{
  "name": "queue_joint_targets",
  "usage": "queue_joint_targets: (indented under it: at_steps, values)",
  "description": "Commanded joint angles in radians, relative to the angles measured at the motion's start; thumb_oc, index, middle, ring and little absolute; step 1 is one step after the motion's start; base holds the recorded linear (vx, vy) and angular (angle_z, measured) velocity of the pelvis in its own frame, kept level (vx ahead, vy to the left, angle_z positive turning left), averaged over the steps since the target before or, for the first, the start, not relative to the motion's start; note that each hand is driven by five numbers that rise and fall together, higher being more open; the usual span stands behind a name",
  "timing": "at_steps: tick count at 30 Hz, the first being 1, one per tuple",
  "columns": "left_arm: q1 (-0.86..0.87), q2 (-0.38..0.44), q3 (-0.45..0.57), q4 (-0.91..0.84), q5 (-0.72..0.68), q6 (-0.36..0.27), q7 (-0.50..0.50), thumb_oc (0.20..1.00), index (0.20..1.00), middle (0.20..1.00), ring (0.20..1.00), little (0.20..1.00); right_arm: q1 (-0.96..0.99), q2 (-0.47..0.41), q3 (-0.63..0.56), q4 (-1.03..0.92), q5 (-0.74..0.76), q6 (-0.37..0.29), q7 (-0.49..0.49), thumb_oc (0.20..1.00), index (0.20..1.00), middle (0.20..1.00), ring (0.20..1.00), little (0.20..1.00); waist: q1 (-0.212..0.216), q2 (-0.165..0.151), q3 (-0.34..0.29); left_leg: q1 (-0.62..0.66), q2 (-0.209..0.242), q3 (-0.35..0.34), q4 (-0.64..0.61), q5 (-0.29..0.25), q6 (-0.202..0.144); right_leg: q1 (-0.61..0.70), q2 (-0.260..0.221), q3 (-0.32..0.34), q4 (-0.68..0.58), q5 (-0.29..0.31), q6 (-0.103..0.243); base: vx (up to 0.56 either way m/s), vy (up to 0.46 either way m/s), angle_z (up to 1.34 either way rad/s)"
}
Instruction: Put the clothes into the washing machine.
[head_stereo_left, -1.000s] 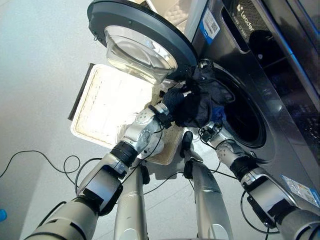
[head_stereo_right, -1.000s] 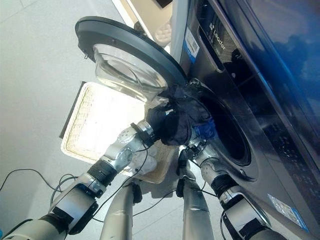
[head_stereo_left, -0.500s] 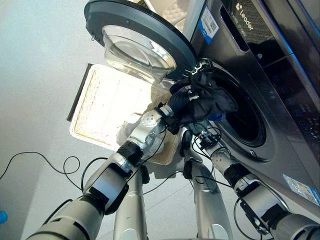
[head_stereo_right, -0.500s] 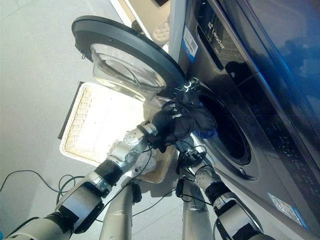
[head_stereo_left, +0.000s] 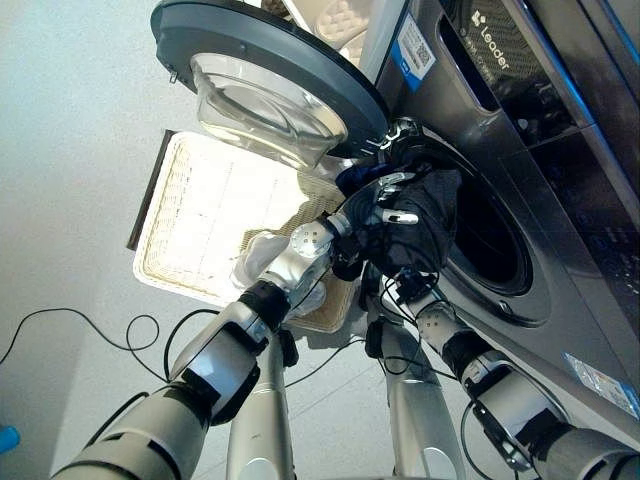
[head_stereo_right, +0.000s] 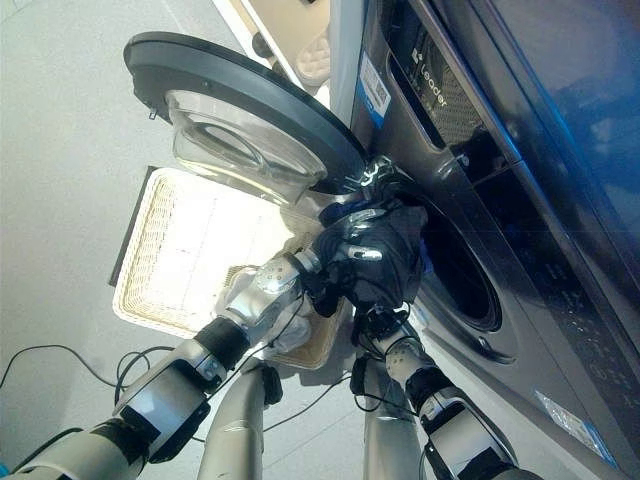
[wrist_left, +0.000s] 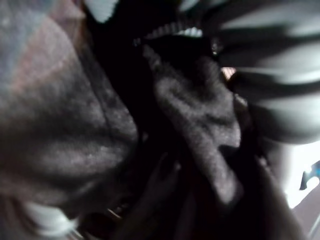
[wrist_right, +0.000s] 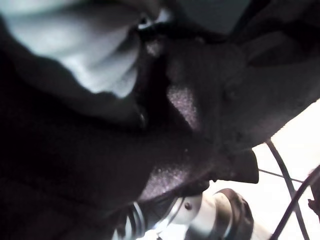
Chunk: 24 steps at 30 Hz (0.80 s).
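A bundle of dark clothes (head_stereo_left: 432, 218) sits at the mouth of the washing machine's drum (head_stereo_left: 495, 245), partly over its lower left rim. My left hand (head_stereo_left: 388, 205) lies on the bundle's outer side, silver fingers spread open over the cloth. The left wrist view shows the same dark cloth (wrist_left: 200, 110) from very close. My right hand (head_stereo_left: 412, 292) is in the bundle's lower left side, mostly covered by cloth. The right wrist view looks up at that dark cloth (wrist_right: 190, 100).
The round glass door (head_stereo_left: 270, 70) stands swung open to the upper left of the drum, just above my left arm. A pale wicker basket (head_stereo_left: 180, 210) sits on the floor below the door, with a white cloth (head_stereo_left: 258, 262) in its near corner.
The dark bundle hangs slightly lower, still in front of the drum's mouth. The right hand has dropped lower. The camera has shifted slightly.
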<state>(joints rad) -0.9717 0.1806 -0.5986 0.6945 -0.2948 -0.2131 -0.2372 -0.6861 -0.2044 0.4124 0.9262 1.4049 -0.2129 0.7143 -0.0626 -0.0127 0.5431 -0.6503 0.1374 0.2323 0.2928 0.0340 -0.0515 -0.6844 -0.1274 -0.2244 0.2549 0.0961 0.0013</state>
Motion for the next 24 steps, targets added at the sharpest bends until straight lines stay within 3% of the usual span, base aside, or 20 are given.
queue_joint_targets:
  at_steps: [1,6,12,16,21,22,24]
  values:
    - [0.035,0.050,-0.016,0.066,0.121,0.009,0.058,1.000,1.000,1.000,1.000,1.000,-0.075,0.001,-0.084,-0.076,0.113,-0.083,0.039,0.200,0.200,0.200,0.200,0.200,0.015,0.001,-0.023,0.006,-0.041,0.041,-0.068,0.013,-0.055,-0.026,-0.010,-0.040,0.118,-0.076,0.140,0.00,0.000,0.00]
    - [0.023,0.054,-0.033,0.084,0.123,-0.019,0.083,1.000,1.000,1.000,1.000,1.000,-0.087,-0.002,-0.105,-0.018,0.143,-0.120,0.002,0.200,0.200,0.200,0.200,0.200,0.012,0.008,-0.023,0.004,-0.039,0.048,-0.073,0.016,-0.055,-0.030,-0.006,-0.035,0.112,-0.074,0.141,-0.01,0.017,-0.03]
    - [-0.006,0.065,-0.030,0.104,0.134,-0.040,0.170,1.000,1.000,1.000,1.000,1.000,-0.156,-0.058,-0.196,0.097,0.090,-0.206,-0.142,0.200,0.200,0.200,0.200,0.200,0.018,0.020,-0.023,0.005,-0.039,0.047,-0.071,0.013,-0.058,-0.030,-0.010,-0.033,0.113,-0.071,0.145,0.00,0.001,-0.05]
    - [0.000,0.097,-0.003,0.112,0.106,-0.074,0.248,1.000,1.000,1.000,1.000,1.000,-0.197,-0.127,-0.251,0.164,0.074,-0.200,-0.203,0.200,0.200,0.200,0.200,0.200,0.030,0.026,-0.023,0.007,-0.042,0.036,-0.068,0.009,-0.057,-0.029,-0.016,-0.038,0.120,-0.069,0.149,0.00,-0.008,0.00]
    - [0.020,0.129,0.041,0.110,0.088,-0.160,0.369,1.000,1.000,1.000,1.000,1.000,-0.221,-0.192,-0.285,0.223,-0.021,-0.183,-0.292,0.200,0.200,0.200,0.200,0.200,0.046,0.033,-0.023,0.001,-0.049,0.023,-0.061,0.005,-0.055,-0.035,-0.025,-0.047,0.133,-0.069,0.149,0.01,-0.030,0.02]
    - [0.039,0.149,0.081,0.103,0.071,-0.230,0.468,1.000,1.000,1.000,1.000,1.000,-0.232,-0.241,-0.303,0.251,-0.072,-0.185,-0.393,0.200,0.200,0.200,0.200,0.200,0.058,0.037,-0.023,-0.002,-0.052,0.014,-0.058,0.002,-0.054,-0.036,-0.034,-0.058,0.141,-0.072,0.149,0.02,-0.083,0.07]
    - [0.080,0.167,0.121,0.084,0.066,-0.276,0.514,1.000,1.000,1.000,1.000,1.000,-0.219,-0.283,-0.344,0.257,-0.099,-0.238,-0.493,0.200,0.200,0.200,0.200,0.200,0.070,0.040,-0.023,-0.005,-0.057,0.001,-0.048,-0.006,-0.053,-0.037,-0.041,-0.067,0.150,-0.074,0.149,0.01,-0.091,0.07]
